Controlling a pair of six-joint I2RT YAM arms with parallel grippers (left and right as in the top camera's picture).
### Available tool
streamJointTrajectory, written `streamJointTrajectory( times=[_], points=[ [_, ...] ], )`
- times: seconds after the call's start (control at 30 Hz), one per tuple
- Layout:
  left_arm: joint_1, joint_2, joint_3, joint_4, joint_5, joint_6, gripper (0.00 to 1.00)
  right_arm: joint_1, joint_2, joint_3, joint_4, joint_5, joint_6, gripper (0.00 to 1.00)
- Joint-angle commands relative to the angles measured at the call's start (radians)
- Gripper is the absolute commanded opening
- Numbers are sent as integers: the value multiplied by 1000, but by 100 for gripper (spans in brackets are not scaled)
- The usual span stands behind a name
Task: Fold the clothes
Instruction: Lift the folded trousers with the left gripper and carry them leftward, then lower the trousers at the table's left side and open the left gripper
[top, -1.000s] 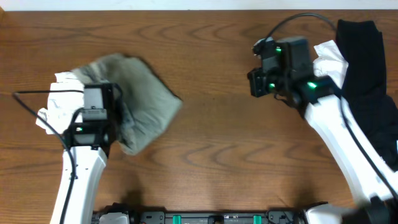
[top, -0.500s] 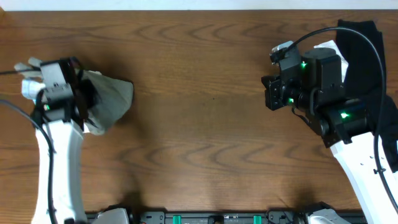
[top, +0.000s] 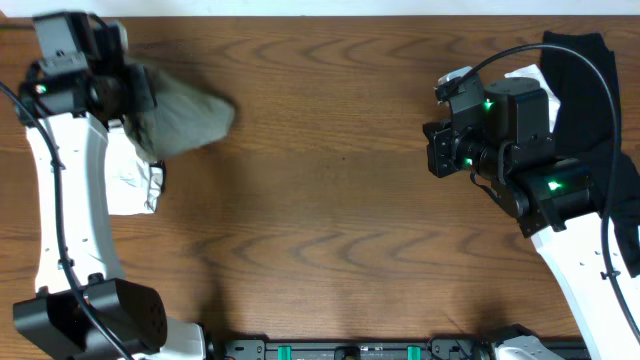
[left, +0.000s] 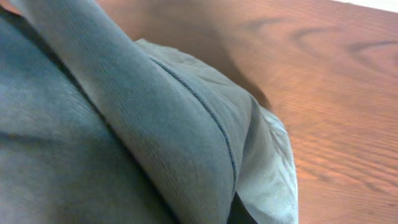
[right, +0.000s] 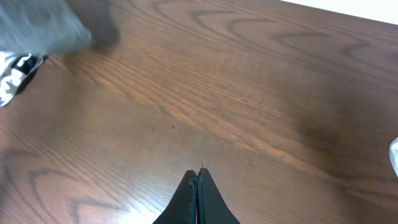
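The brown wooden surface (top: 320, 230) fills the overhead view, and two white arms reach over it: the left arm (top: 65, 200) stretches to the far left corner and the right arm (top: 570, 250) stands at the right side. There are four pieces of cloth in all. One black garment (top: 585, 100) lies along the right edge, partly under the right arm. One grey-green garment (top: 185, 115) is at the far left, bunched against the end of the left arm; its free part spreads toward the middle and throws a shadow on the wood. In the left wrist view this fabric, with one stitched seam, covers the left and lower middle. The left fingers are hidden in it, but the garment gathers at them, so they appear to be grasping it. One white cloth (top: 130, 185) lies beside the left arm, just below the garment; its dark print is too blurred to read. A second white cloth (top: 528, 80) touches the black garment. The right fingers (right: 189, 199) are clenched together with nothing between them, above bare wood.
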Motion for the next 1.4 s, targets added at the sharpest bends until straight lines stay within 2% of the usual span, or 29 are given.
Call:
streamJointTrajectory(
  times=[0.0, 0.07, 0.23, 0.53, 0.77, 1.07, 1.1, 1.13, 1.17, 1.2, 1.3, 1.33, 1.37],
  points=[
    [5, 3, 88, 2, 79, 135, 6, 1, 1, 3, -6, 16, -22, 1],
    [9, 6, 87, 3, 68, 184, 6, 1, 1, 3, -9, 15, -22, 1],
    [65, 48, 84, 3, -18, 187, 6, 1, 1, 3, -22, 15, -22, 1],
    [248, 160, 52, -12, -18, 106, 6, 1, 1, 3, -35, 53, -30, 1],
    [328, 177, -14, -6, -19, 80, 6, 1, 1, 3, -35, 58, -30, 1],
    [399, 176, -14, -171, -19, -41, 8, -19, 1, 3, -35, 57, -30, 1],
    [407, 176, -14, -188, -19, -60, 17, -23, 1, 3, -35, 57, -30, 1],
    [417, 176, -14, -212, -19, -87, 40, -27, 1, 3, -35, 57, -30, 1],
    [428, 176, -14, -240, -28, -120, 56, -32, 1, 3, -35, 57, -30, 1],
    [439, 176, -14, -269, -43, -160, 63, -35, 1, 3, -35, 57, -30, 1],
    [483, 176, -14, -372, -149, -337, 94, -51, 1, 3, -36, 57, -29, 1],
    [497, 176, -14, -392, -165, -368, 98, -55, 1, 3, -37, 57, -29, 1],
    [513, 175, -14, -407, -167, -380, 98, -60, 1, 3, -40, 57, -29, 1]
  ],
)
